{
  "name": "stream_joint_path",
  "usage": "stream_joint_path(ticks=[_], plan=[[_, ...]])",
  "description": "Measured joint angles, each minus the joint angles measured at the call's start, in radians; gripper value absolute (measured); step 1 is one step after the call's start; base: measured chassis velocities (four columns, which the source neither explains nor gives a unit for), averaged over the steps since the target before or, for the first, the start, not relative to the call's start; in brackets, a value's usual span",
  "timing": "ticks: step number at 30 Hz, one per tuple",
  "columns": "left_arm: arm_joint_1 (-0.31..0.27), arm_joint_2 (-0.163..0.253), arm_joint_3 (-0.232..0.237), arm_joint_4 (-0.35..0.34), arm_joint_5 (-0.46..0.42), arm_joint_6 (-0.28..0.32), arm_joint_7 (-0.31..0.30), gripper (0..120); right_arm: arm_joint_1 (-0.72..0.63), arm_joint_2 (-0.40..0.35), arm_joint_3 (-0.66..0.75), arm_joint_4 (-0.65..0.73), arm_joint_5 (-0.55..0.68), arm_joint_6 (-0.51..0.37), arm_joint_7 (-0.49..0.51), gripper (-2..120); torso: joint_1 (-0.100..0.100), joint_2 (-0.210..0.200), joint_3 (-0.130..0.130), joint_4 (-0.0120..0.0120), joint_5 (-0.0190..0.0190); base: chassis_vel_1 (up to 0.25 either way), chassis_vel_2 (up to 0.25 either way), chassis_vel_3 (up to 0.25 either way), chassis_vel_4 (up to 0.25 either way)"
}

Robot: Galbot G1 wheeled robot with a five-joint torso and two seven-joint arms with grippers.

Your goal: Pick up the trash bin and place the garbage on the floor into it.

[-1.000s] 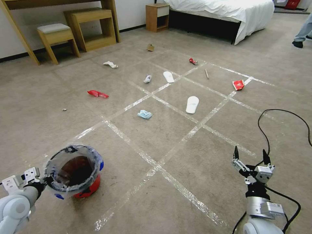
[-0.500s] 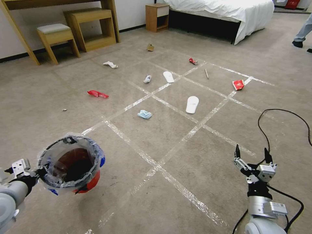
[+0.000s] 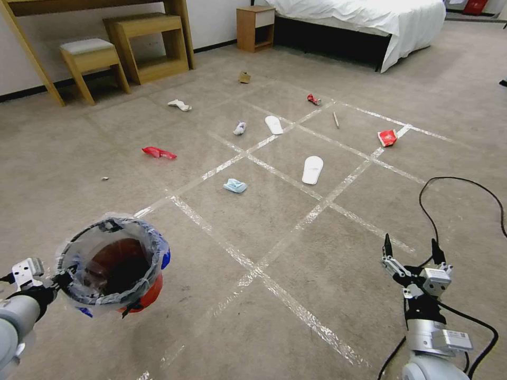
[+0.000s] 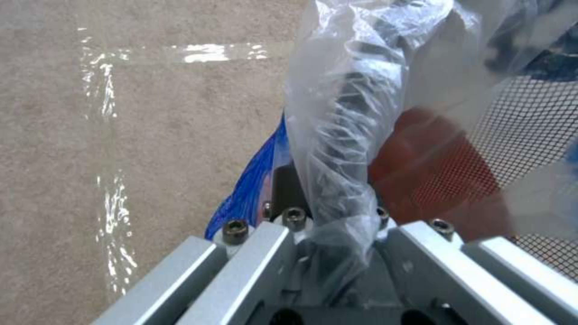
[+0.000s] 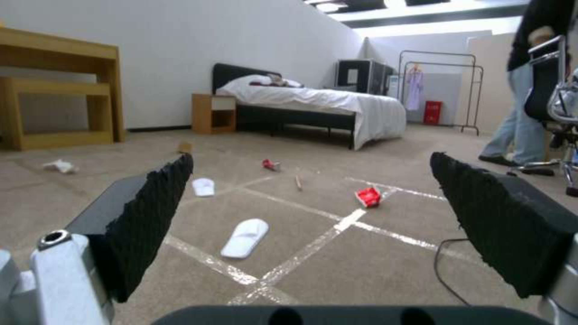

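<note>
Trash bin | red, round | clear liner | left gripper clamps rim

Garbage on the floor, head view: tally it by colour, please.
White: 5 – slippers, wads, scrap
Red: 3 – wrappers, can
Blue: 1 – tissue
Brown: 2 – cardboard, stick
Total: 11

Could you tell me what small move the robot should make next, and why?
Probably move toward the nearest litter. The left gripper holds the trash bin by its rim, apparently off the floor; the right gripper is open and empty, well short of the blue tissue wad and white slipper.
</note>
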Motion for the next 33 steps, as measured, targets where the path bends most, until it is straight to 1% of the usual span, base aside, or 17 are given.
stream_joint_path(ticks=[4, 11, 15, 17, 22, 26, 33], plan=[[-0.006, -0.001, 0.008, 0.000, 0.001, -0.001, -0.003, 1, 0.000, 0.000, -0.002, 0.000, 0.000, 0.000, -0.004, 100, 0.000, 0.000, 0.000, 0.0000, 0.0000, -0.027, 0.018, 0.019, -0.019], [-0.014, -0.001, 0.016, 0.006, 0.001, -0.003, -0.006, 1, 0.005, -0.001, -0.005, -0.003, 0.001, 0.000, -0.006, 100, 0.000, 0.000, 0.000, 0.0000, 0.0001, -0.119, 0.106, 0.126, -0.095], [-0.020, 0.000, 0.022, 0.014, 0.003, -0.004, -0.006, 1, 0.007, -0.001, -0.007, -0.006, 0.001, 0.000, -0.006, 100, 0.000, 0.000, 0.000, 0.0000, -0.0001, -0.192, 0.203, 0.208, -0.216], [-0.032, 0.002, 0.033, 0.025, 0.007, -0.007, -0.006, 1, 0.011, -0.001, -0.010, -0.010, 0.000, -0.003, -0.008, 100, 0.000, 0.000, 0.000, -0.0003, -0.0001, -0.219, 0.224, 0.201, -0.232], [-0.040, 0.004, 0.042, 0.035, 0.010, -0.008, -0.006, 1, 0.013, 0.000, -0.012, -0.012, 0.000, -0.005, -0.009, 100, 0.000, 0.000, 0.000, 0.0000, -0.0001, -0.192, 0.207, 0.201, -0.223], [-0.053, 0.005, 0.055, 0.043, 0.013, -0.010, -0.006, 1, 0.016, 0.000, -0.012, -0.016, 0.000, -0.009, -0.009, 100, 0.000, 0.000, 0.000, -0.0002, -0.0001, -0.175, 0.179, 0.180, -0.170], [-0.063, 0.004, 0.063, 0.054, 0.019, -0.012, -0.005, 1, 0.023, -0.001, -0.016, -0.025, -0.001, -0.010, -0.010, 100, 0.000, 0.000, 0.000, -0.0001, -0.0003, -0.180, 0.171, 0.168, -0.160]])
